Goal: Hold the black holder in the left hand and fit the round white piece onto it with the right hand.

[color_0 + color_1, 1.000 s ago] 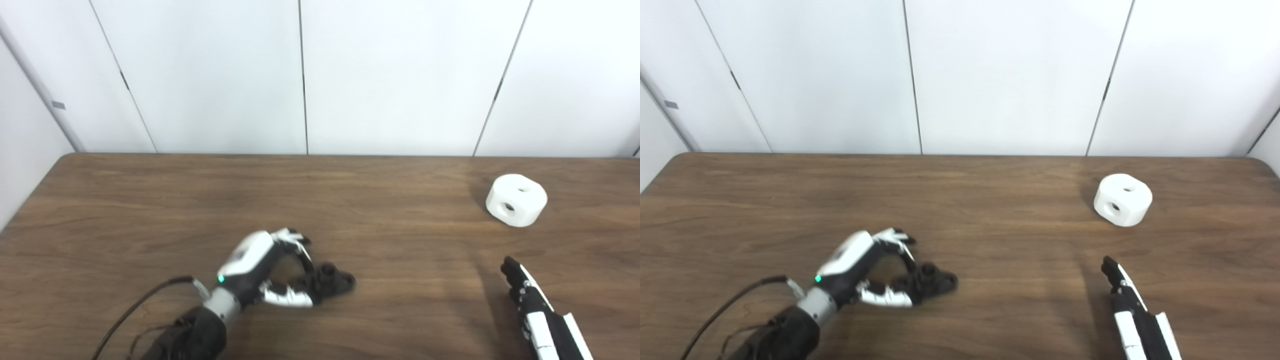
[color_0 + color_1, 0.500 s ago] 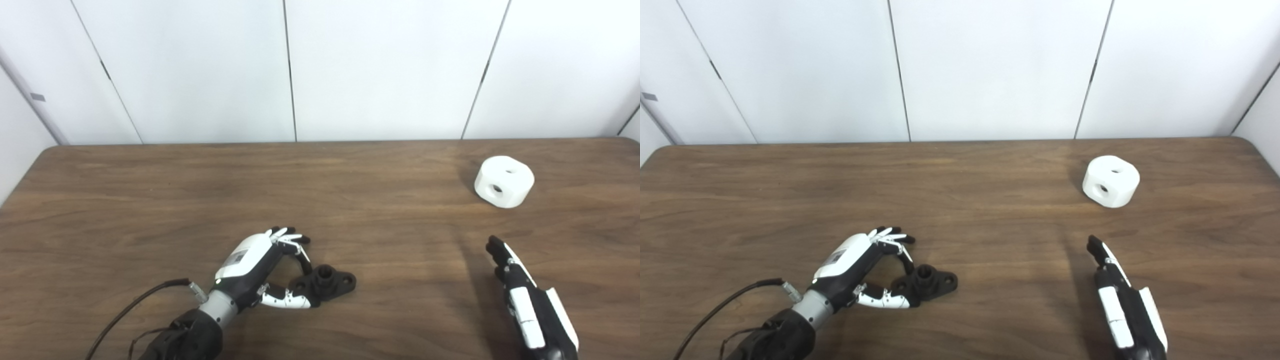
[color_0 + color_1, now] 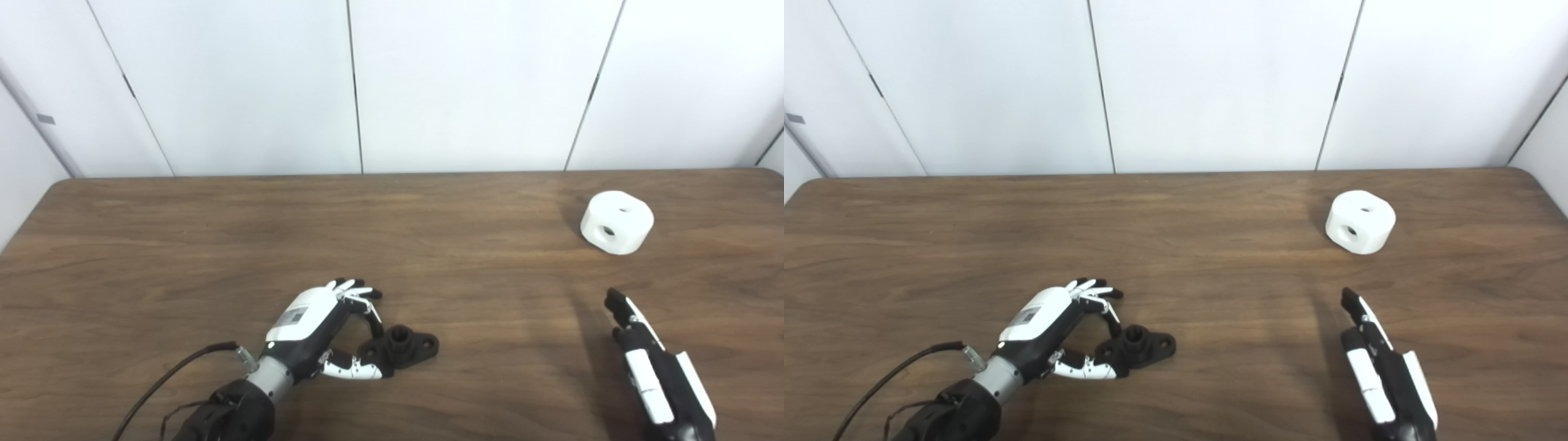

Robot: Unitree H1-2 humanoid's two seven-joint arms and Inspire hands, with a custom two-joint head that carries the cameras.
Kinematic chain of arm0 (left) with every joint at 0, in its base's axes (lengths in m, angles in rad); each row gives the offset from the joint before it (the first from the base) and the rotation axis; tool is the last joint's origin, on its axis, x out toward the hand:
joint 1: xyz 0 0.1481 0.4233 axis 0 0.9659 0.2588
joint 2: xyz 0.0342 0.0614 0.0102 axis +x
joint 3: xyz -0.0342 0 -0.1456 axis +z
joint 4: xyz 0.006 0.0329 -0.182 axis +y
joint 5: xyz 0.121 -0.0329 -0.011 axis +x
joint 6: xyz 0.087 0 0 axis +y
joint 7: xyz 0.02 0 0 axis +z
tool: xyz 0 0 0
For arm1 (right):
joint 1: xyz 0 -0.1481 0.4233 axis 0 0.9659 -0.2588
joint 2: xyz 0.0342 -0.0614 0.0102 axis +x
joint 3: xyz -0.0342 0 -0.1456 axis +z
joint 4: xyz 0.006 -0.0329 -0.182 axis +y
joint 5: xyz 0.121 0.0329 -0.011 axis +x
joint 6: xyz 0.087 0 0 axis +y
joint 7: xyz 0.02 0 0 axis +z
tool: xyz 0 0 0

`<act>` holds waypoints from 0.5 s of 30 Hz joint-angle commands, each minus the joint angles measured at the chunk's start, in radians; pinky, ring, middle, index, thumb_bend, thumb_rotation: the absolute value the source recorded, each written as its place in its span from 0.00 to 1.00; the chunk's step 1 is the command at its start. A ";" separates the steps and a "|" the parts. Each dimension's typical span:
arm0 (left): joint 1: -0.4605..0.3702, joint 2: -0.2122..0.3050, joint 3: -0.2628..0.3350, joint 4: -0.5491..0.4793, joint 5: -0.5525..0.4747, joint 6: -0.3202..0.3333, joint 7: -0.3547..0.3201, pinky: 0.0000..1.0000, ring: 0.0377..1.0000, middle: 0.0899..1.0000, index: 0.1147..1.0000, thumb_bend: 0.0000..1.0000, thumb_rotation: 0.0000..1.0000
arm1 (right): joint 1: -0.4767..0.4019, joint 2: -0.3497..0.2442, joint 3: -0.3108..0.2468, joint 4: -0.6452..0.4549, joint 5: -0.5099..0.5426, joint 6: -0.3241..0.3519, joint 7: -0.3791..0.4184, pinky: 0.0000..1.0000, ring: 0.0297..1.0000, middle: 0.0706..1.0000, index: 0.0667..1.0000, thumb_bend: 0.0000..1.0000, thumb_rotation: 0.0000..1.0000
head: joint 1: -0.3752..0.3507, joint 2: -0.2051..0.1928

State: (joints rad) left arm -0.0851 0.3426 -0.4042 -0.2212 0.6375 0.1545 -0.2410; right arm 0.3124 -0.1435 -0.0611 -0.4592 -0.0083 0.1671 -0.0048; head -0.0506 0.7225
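Note:
The black holder (image 3: 409,348) lies flat on the wooden table (image 3: 184,245), near the front and left of centre. My left hand (image 3: 315,327) is closed around the holder's left end, with fingers on the far side and thumb on the near side. The holder still rests on the table. The round white piece (image 3: 616,222), with holes in its top and side, stands at the far right. My right hand (image 3: 649,367) lies in front of it with fingers stretched out, holding nothing, well short of the piece.
A black cable (image 3: 177,367) trails from my left wrist toward the front edge. White wall panels stand behind the table's far edge. The table's right rear corner shows in the right eye view (image 3: 1528,174).
The camera shifted a second ago. Since half a second ago, my right hand has edged forward and a little right. The left hand and holder have barely moved.

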 commanded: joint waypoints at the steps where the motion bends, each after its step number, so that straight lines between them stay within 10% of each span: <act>1: 0.029 0.012 -0.018 0.027 0.003 -0.004 -0.039 1.00 0.95 0.82 0.42 0.52 0.06 | -0.058 -0.011 -0.017 -0.035 -0.020 -0.008 -0.007 0.96 0.98 0.96 0.94 0.63 0.77 | -0.012 -0.001; 15: 0.072 0.024 0.014 -0.017 -0.007 -0.004 -0.051 0.97 0.94 0.82 0.42 0.52 0.06 | -0.259 -0.127 -0.052 -0.006 -0.388 0.110 -0.035 0.96 0.96 0.95 0.93 0.70 0.45 | -0.080 -0.027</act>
State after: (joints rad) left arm -0.0467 0.3410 -0.3822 -0.2465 0.6386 0.1376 -0.2377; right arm 0.0880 -0.2471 -0.1029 -0.4477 -0.3615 0.2766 -0.0355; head -0.1304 0.6949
